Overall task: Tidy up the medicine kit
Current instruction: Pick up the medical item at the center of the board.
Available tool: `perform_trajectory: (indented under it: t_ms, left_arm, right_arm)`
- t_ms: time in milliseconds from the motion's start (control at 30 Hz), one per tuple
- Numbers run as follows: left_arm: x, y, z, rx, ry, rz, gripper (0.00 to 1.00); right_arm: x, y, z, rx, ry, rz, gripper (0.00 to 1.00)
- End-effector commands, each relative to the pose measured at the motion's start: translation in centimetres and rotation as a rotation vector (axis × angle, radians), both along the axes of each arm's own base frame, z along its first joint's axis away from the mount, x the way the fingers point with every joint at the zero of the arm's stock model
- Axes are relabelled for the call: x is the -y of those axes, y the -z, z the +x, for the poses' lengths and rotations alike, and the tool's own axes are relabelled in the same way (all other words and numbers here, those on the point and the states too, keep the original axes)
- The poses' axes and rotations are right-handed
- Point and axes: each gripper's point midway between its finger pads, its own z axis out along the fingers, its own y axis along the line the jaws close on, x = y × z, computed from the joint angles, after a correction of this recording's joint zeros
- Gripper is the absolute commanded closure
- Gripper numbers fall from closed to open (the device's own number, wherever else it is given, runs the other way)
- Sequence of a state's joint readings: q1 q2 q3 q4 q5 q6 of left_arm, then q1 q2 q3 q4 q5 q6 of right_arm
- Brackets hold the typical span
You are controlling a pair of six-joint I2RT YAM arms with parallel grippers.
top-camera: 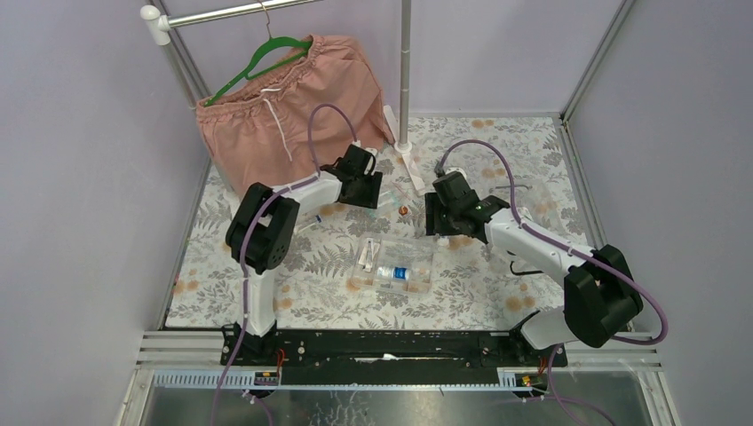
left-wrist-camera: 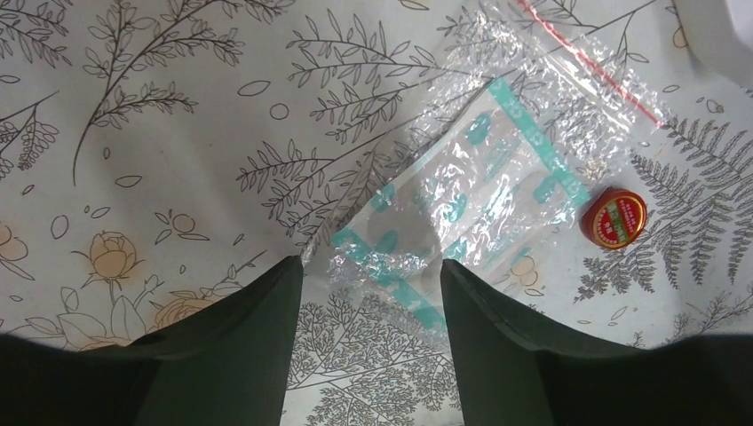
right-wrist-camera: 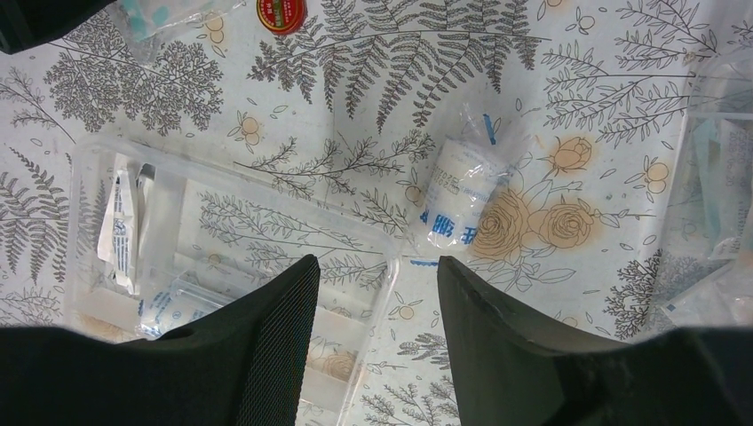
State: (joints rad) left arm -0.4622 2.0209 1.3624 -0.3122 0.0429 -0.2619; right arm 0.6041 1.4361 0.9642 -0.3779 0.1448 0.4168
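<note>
The medicine kit's clear box lies open mid-table with white sachets and a small bottle inside. My left gripper is open, its fingers either side of the near corner of a clear zip bag of teal-printed plasters. A small red tin sits just right of that bag. My right gripper is open above the box's right edge, empty. A wrapped bandage roll lies on the cloth just beyond it.
Pink shorts hang on a green hanger at the back left, beside a metal pole. A clear plastic bag lies at the right. Grey walls close in the flower-printed table cloth.
</note>
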Motion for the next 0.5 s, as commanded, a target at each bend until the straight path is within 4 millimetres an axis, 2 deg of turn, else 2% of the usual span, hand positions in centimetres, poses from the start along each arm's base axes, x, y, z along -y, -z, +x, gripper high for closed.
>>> perform_trajectory:
  t_ms: [0, 133, 267, 467]
  left_arm:
    - [-0.2, 0.5, 0.1, 0.02, 0.022, 0.098, 0.35]
    - [0.1, 1.1, -0.3, 0.013, 0.03, 0.12, 0.39]
    - [0.0, 1.3, -0.2, 0.014, 0.018, 0.125, 0.49]
    - [0.0, -0.6, 0.6, 0.06, -0.019, 0.108, 0.67]
  right_arm:
    - [-0.3, -1.2, 0.2, 0.043, 0.01, 0.038, 0.4]
    - [-0.2, -0.9, 0.0, 0.037, 0.012, 0.034, 0.41]
    - [0.0, -0.7, -0.1, 0.033, 0.015, 0.029, 0.41]
    - [0.2, -0.4, -0.3, 0.027, 0.018, 0.018, 0.4]
